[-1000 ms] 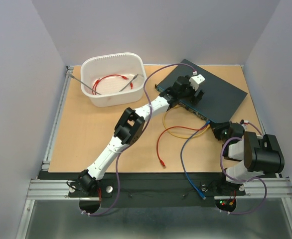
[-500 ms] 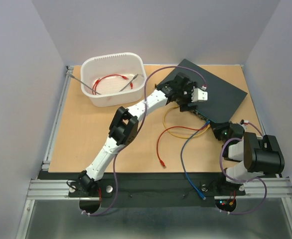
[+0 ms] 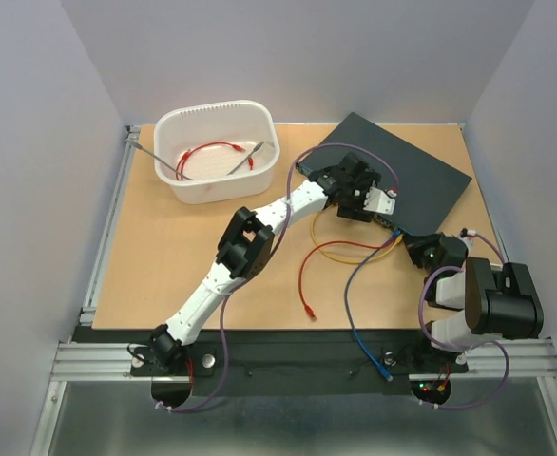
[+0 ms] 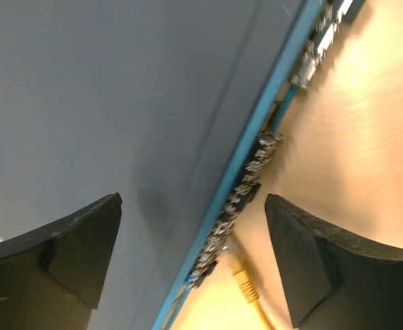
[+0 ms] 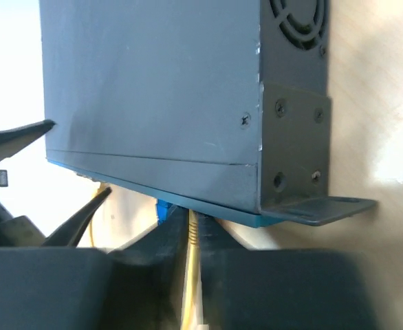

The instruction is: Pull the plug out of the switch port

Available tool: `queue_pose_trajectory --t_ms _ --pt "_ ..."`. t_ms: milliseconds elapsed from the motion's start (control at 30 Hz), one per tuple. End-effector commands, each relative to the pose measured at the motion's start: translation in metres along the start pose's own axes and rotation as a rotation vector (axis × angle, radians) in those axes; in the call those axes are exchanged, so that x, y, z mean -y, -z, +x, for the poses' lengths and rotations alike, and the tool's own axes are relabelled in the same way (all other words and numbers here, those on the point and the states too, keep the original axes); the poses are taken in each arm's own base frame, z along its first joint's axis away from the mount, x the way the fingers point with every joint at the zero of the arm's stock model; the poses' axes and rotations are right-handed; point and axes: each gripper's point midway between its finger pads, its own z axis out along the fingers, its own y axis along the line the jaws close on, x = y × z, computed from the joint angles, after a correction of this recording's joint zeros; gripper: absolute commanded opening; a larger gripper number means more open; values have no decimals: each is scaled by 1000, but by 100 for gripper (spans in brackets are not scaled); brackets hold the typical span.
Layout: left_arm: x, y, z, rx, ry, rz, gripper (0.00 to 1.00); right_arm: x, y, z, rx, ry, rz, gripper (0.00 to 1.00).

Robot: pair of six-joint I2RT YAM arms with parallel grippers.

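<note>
Dark blue-grey flat metal switch box (image 3: 421, 171): no readable lettering.
Socket row along its blue edge (image 4: 237, 199): any markings seemingly too blurred.

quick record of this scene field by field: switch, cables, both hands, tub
switch: lying flat, back right, port edge toward the arms
left hand: open, straddling the port edge, holding nothing
right hand: shut on yellow cable close to the ports
yellow cable: plug at the port edge, not yet pulled
blue cable: meets the port edge beside the yellow
white tub: back left, red cable inside
</note>
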Motion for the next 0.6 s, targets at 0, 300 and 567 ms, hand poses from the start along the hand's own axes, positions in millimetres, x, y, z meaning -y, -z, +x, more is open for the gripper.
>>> queue_pose_trajectory --t_ms 0,300,567 --pt "-25 3 -7 -7 -64 -80 91 -4 2 -5 23 18 -22 0" --pt "-32 -10 8 -54 -46 -147 84 6 3 0 -5 -9 33 0" --pt "-35 -5 4 -47 -50 -157 84 14 -6 3 -17 -71 82 20"
